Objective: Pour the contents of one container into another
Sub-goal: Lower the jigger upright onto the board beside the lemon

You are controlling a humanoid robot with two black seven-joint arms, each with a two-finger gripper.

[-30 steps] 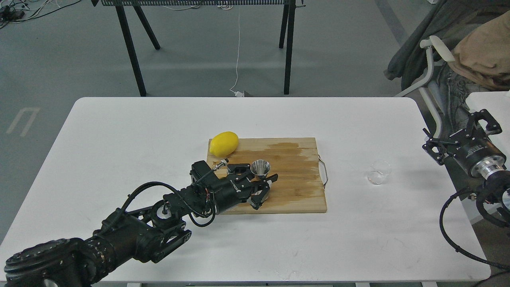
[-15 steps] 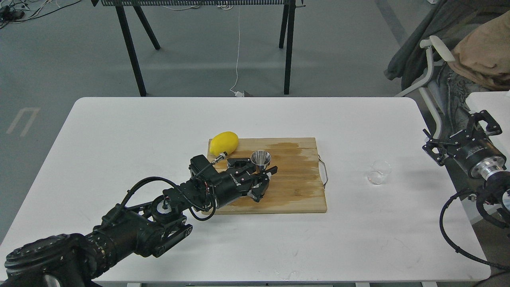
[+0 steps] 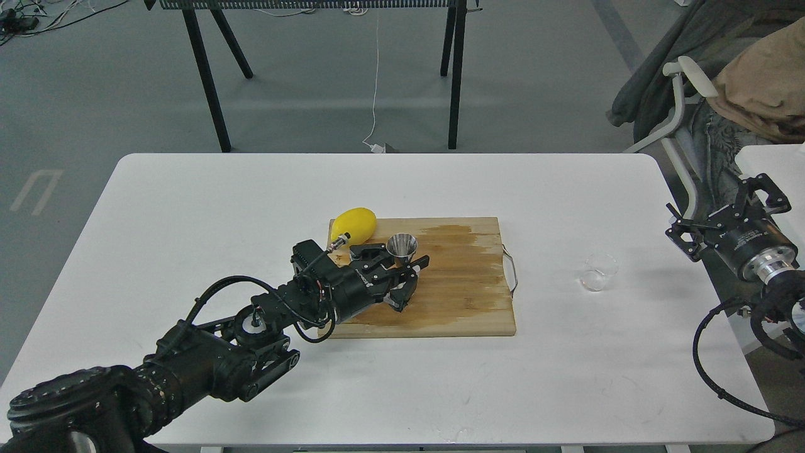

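Observation:
The steel hourglass jigger (image 3: 401, 244) stands upright between the fingers of my left gripper (image 3: 402, 267), which is shut on its lower half and holds it just above the wooden cutting board (image 3: 468, 296). The clear glass cup (image 3: 597, 272) stands alone on the white table, to the right of the board. My right gripper (image 3: 723, 215) hovers off the table's right edge, to the right of the cup and apart from it, with its two fingers spread and nothing between them.
A yellow lemon (image 3: 353, 224) lies at the board's far left corner, close behind my left wrist. The board has a wet dark patch (image 3: 462, 234) and a wire handle (image 3: 510, 270) on its right end. A chair with clothes (image 3: 723, 94) stands at the right.
My left gripper has carried the jigger up and to the left, toward the lemon. The cup and the right arm have stayed where they were.

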